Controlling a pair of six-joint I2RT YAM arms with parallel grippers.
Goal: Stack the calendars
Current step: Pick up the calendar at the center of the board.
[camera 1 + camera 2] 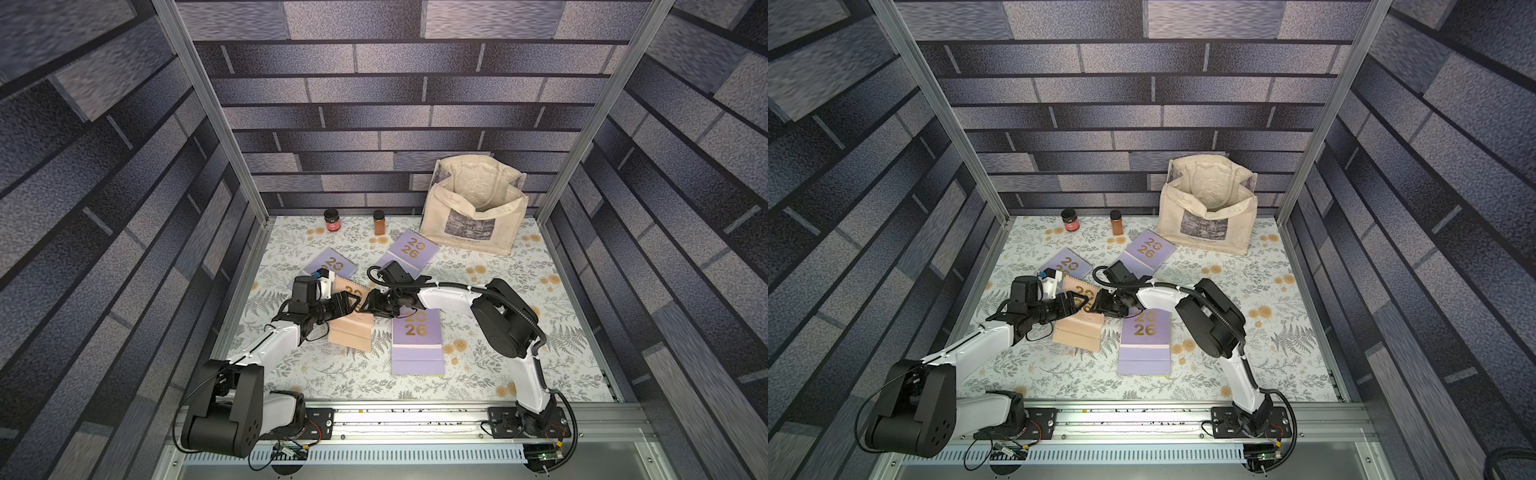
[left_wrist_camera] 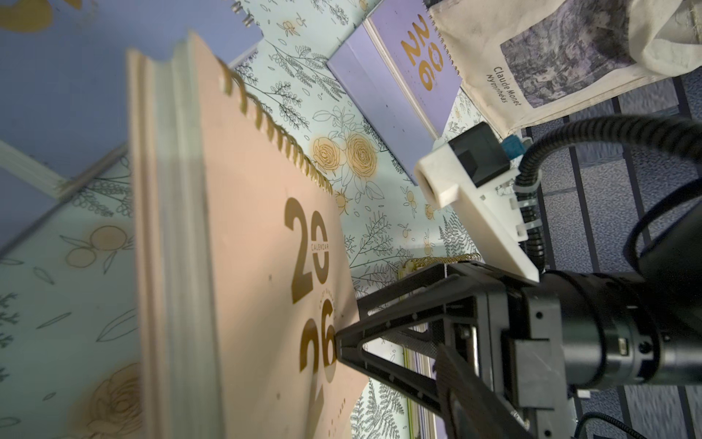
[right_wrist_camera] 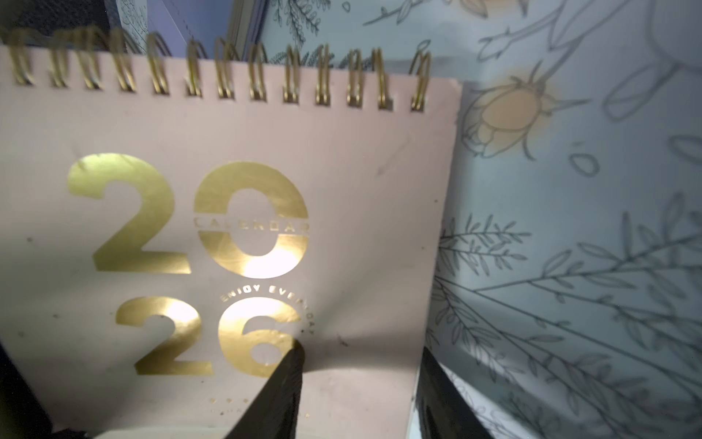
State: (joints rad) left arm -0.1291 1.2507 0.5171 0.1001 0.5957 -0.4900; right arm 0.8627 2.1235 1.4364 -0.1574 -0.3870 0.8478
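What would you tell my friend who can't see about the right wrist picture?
A peach calendar with gold rings along its top and a gold 2026 fills most of the picture. One black finger of the right end effector reaches over the 6, the other sits at the calendar's side edge, beside a flowery tablecloth.

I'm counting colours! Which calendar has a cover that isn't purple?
The peach calendar, in the middle of the table. It is the only warm-coloured cover. The other three covers showing belong to lilac calendars.

Dim overhead light; wrist views blurred; glare on peach calendar (image 3: 228, 243).
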